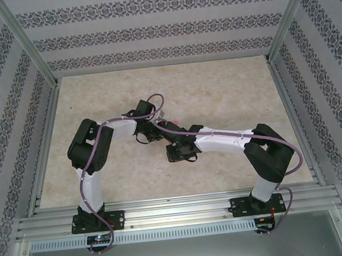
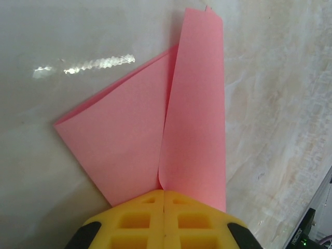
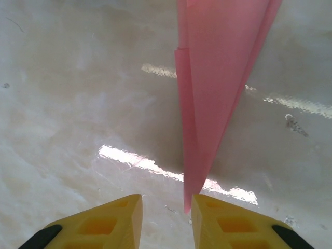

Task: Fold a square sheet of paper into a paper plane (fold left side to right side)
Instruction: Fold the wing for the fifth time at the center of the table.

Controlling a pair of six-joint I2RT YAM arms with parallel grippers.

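The left gripper (image 2: 164, 193) clamped the creased pink-red paper sheet (image 2: 124, 135) at the table's (image 1: 228, 92) middle, apparently offering its point to the right gripper's parted jaws.

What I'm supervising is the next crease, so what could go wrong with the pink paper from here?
1. The left gripper pinches the pink paper at one corner only; the curled flap looks uncreased and could spring open or twist.
2. The right gripper stands open with the paper's narrow tip between its fingers; closing off-centre might miss or crumple it.
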